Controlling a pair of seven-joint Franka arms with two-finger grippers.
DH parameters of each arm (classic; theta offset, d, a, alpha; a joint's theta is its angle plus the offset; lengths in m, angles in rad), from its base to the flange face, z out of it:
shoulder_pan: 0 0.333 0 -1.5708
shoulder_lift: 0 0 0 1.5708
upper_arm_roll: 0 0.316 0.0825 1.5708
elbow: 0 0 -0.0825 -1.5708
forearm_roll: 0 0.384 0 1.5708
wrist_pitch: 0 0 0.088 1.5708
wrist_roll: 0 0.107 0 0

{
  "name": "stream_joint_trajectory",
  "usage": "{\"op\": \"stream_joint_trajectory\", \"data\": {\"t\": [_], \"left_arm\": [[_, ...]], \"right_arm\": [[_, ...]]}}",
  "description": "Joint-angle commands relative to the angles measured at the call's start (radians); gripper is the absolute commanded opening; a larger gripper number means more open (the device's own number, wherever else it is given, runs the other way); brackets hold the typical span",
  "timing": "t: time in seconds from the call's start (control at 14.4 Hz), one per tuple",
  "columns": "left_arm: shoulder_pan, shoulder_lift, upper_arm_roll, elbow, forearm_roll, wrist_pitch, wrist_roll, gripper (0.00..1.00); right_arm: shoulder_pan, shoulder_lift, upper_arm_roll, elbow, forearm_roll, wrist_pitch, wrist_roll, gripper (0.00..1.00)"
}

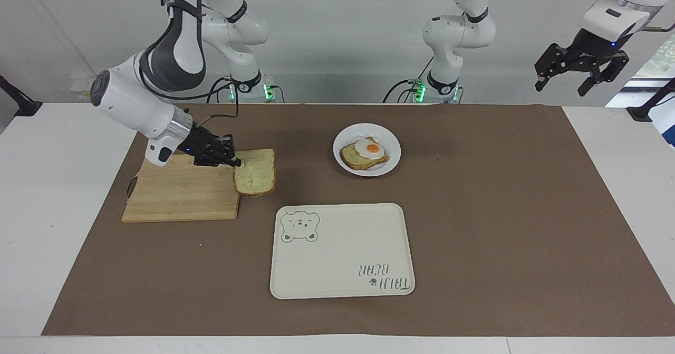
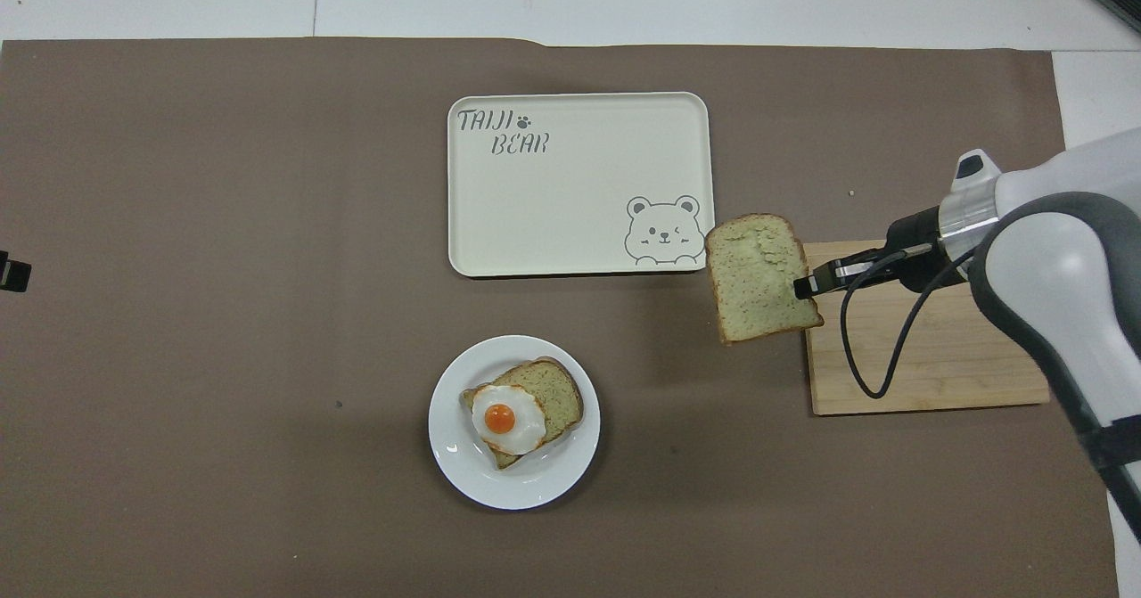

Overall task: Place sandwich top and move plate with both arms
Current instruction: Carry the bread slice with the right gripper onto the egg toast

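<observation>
Since the right gripper (image 1: 235, 162) only pinches the sandwich top (image 1: 255, 172) by one edge, over the mat at the plate's (image 1: 343, 165) two o'clock, it could easily droop or slip off mid-carry.

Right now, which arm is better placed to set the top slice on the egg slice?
Right. The right gripper is shut on the sandwich top, held in the air by the cutting board edge toward the plate. The left gripper waits open off the table's end, holding nothing.
</observation>
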Motion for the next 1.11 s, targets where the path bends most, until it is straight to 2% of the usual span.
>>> {"op": "stream_joint_trajectory", "data": {"t": [0.0,0.28,0.62,0.83,1.04], "left_arm": [[0.009,-0.010,-0.001,-0.002,-0.011,-0.012,-0.007,1.00],[0.012,-0.010,-0.001,-0.001,-0.011,-0.012,-0.008,1.00],[0.003,-0.010,-0.003,-0.002,-0.012,-0.009,-0.005,1.00],[-0.002,-0.012,-0.004,-0.010,-0.012,-0.009,-0.013,1.00],[-0.001,-0.015,-0.004,-0.013,-0.014,-0.001,-0.011,1.00]], "right_arm": [[0.084,-0.040,-0.001,-0.043,0.024,0.025,0.096,0.00],[0.198,-0.061,0.000,-0.082,0.027,0.126,0.216,0.00],[0.324,-0.061,0.000,-0.129,0.055,0.198,0.267,0.00],[0.408,-0.064,0.003,-0.189,0.079,0.330,0.347,0.00],[0.482,-0.070,0.003,-0.260,0.158,0.448,0.351,0.00]]}}
